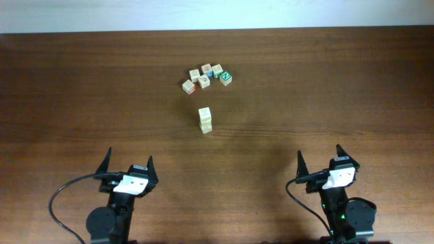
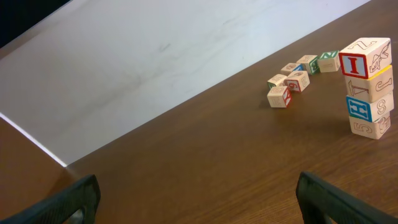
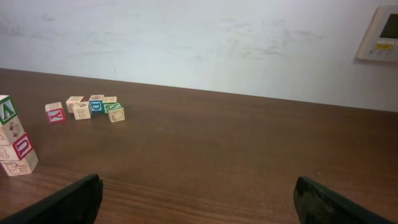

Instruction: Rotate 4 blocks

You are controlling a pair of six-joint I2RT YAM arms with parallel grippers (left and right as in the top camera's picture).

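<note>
My left gripper (image 1: pixel 127 163) sits at the near edge of the table (image 1: pixel 325 88), fingers spread wide and holding nothing. My right gripper (image 1: pixel 319 159) sits at the near edge too, off to the right, also spread wide and empty. Both are well apart from any block.

Farther out, near the middle, four blocks stand in a stack (image 1: pixel 205 120). In the left wrist view the top one shows a red I (image 2: pixel 365 57), and a blue-faced H block (image 2: pixel 370 104) sits lower down. The stack looks a bit twisted, with the blocks not lined up.

Farther still, a bunch of loose blocks (image 1: pixel 205 76) lies close together. The green N block (image 1: pixel 225 78) is at its right end.

I think no turning is under way right now. Next I need to reach out to the stack with one gripper, come down around one block, pinch it softly and turn it, without knocking the stack over.
</note>
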